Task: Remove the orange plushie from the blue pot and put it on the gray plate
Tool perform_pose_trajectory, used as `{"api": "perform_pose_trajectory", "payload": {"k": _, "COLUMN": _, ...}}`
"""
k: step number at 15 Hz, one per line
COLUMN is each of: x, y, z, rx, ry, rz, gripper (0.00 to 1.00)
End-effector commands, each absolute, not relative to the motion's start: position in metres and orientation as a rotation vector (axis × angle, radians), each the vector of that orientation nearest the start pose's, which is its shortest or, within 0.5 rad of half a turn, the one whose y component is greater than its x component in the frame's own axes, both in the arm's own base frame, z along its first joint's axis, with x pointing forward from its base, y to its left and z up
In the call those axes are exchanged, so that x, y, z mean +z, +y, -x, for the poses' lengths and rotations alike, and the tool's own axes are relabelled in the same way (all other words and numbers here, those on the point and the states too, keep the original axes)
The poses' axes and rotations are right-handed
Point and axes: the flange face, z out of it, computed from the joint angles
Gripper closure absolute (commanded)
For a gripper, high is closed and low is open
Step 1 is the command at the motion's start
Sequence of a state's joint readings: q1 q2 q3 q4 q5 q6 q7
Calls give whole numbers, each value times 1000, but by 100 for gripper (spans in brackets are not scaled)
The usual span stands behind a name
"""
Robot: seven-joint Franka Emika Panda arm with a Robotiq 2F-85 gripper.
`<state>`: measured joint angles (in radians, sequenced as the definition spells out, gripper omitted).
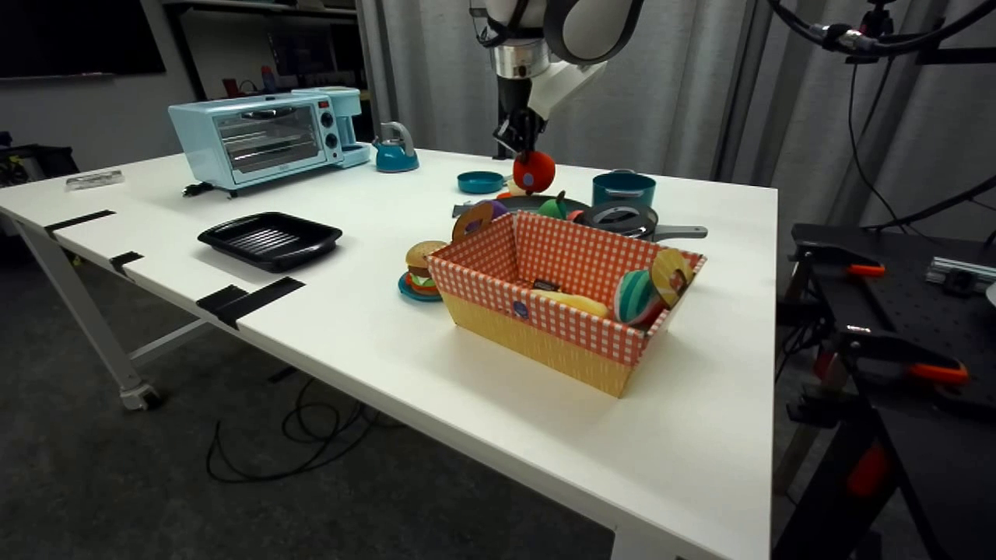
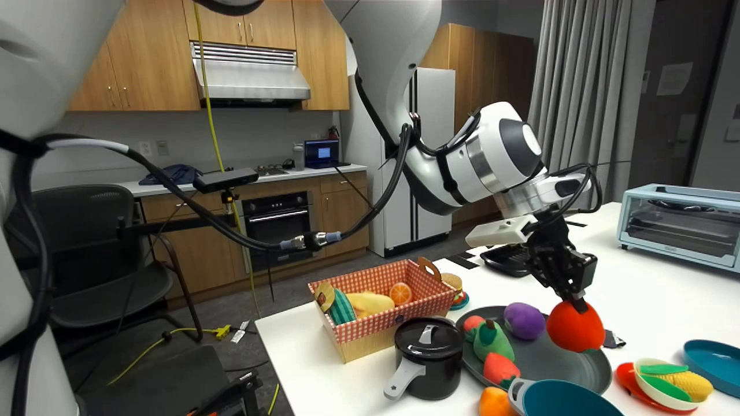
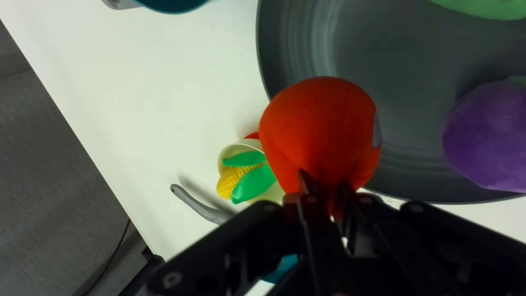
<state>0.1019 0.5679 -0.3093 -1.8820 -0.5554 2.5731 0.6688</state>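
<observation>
Orange plushie (image 2: 576, 330), one: pinched in nearly closed claw (image 3: 324, 186) (raised over the edge of gray plate (image 2: 549, 358)); blue pot (image 2: 716, 365), right of plate in an exterior view.

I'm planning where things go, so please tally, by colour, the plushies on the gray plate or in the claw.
Orange-red plushie in the claw: 1
Pinkish-red plushies on the gray plate: 2
Green plushie there: 1
Purple plushie there: 1
Total in view: 5

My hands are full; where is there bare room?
The white table is bare from the red-checked basket to the nearest corner, and between the black ridged tray, blue toaster oven and toy hamburger. Crowded: the round gray plate of soft toys, a lidded black pot alongside.
</observation>
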Motion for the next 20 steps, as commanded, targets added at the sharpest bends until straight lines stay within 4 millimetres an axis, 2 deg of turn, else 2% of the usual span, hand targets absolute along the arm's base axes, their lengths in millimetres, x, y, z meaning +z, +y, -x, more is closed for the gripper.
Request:
{"api": "perform_pose_trajectory", "payload": {"k": 1, "x": 225, "y": -101, "z": -653, "rx": -426, "ry": 685, "rz": 3492, "gripper": 86}}
{"api": "perform_pose_trajectory", "payload": {"k": 2, "x": 223, "y": -98, "z": -654, "rx": -416, "ry": 693, "rz": 3486, "gripper": 63}}
{"api": "perform_pose_trajectory", "payload": {"k": 4, "x": 220, "y": -98, "z": -652, "rx": -398, "ry": 700, "rz": 3482, "gripper": 59}}
{"api": "perform_pose_trajectory", "payload": {"k": 8, "x": 219, "y": -105, "z": -645, "rx": -383, "ry": 717, "rz": 3480, "gripper": 27}}
{"api": "perform_pose_trajectory", "payload": {"k": 12, "x": 223, "y": -111, "z": -634, "rx": -368, "ry": 721, "rz": 3495, "gripper": 1}}
{"api": "perform_pose_trajectory", "payload": {"k": 15, "x": 230, "y": -115, "z": -617, "rx": -322, "ry": 762, "rz": 3475, "gripper": 0}}
{"api": "perform_pose_trajectory", "payload": {"k": 18, "x": 244, "y": -112, "z": -587, "rx": -200, "ry": 861, "rz": 3403, "gripper": 0}}
{"api": "perform_pose_trajectory", "payload": {"k": 19, "x": 251, "y": -101, "z": -578, "rx": -167, "ry": 890, "rz": 3382, "gripper": 0}}
{"api": "perform_pose_trajectory", "payload": {"k": 20, "x": 257, "y": -98, "z": -569, "rx": -138, "ry": 916, "rz": 3365, "gripper": 0}}
